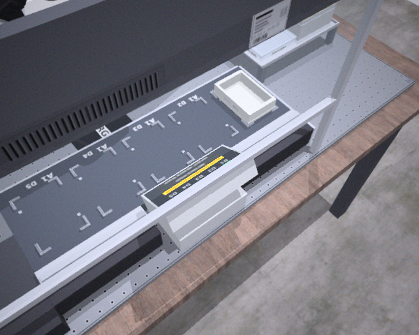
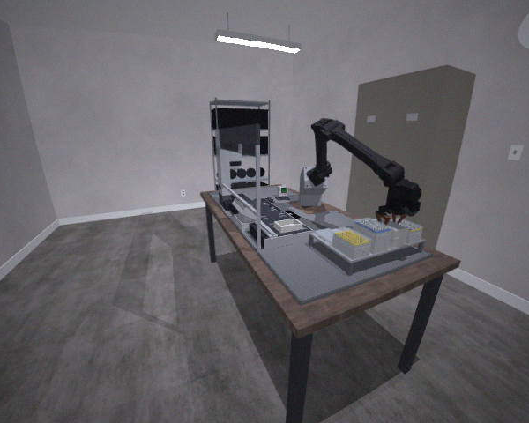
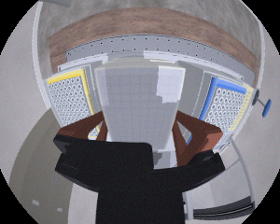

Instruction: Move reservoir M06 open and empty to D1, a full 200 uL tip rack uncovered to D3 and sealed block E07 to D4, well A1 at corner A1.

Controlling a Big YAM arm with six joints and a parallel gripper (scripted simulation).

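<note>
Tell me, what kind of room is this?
Probably a lab. A table holds a deck marked D2 to D5, tip racks on a shelf, and a robot arm.
</note>
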